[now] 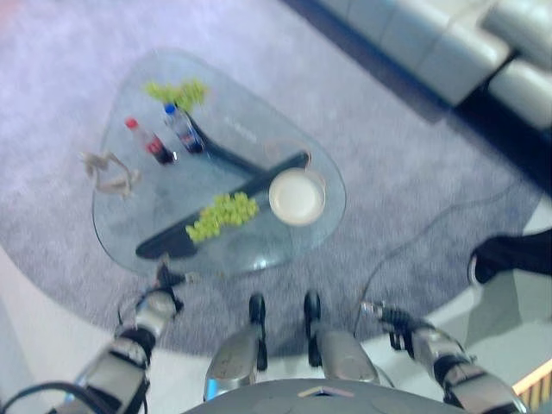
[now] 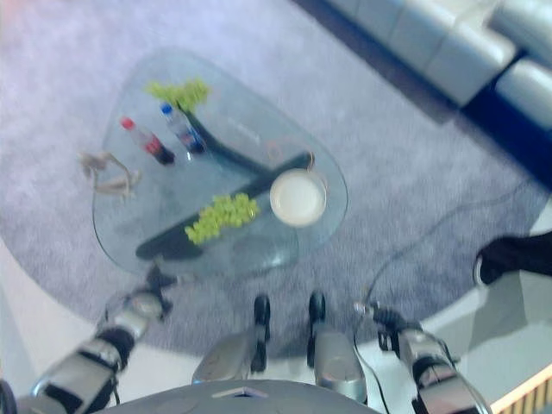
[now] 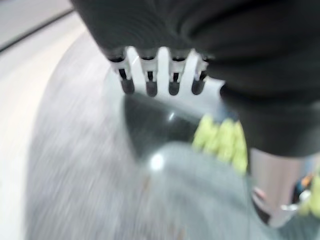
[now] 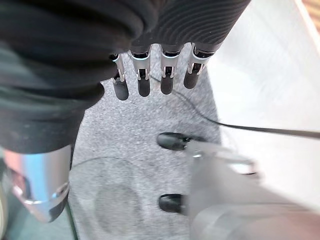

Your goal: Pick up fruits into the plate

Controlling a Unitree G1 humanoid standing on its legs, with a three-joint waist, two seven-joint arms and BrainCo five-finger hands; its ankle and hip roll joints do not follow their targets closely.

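Worktop [image 1: 129, 233] stands on rug [image 1: 379, 172]. Plate [image 1: 297, 196] sits toward the 3 o'clock edge. Grapes [image 1: 222, 216] lie just beside it at its 9 o'clock. A second bunch [image 1: 177, 91] lies at 12 o'clock. Two bottles [image 1: 166, 136] lie between the bunches. Figurine [image 1: 109, 171] sits at 9 o'clock. Sofa [image 1: 448, 39] is well apart, at 2 o'clock.

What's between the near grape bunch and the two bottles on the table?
Bare glass. In the left eye view nothing lies between the near grape bunch and the bottles; the table's dark base shows through.
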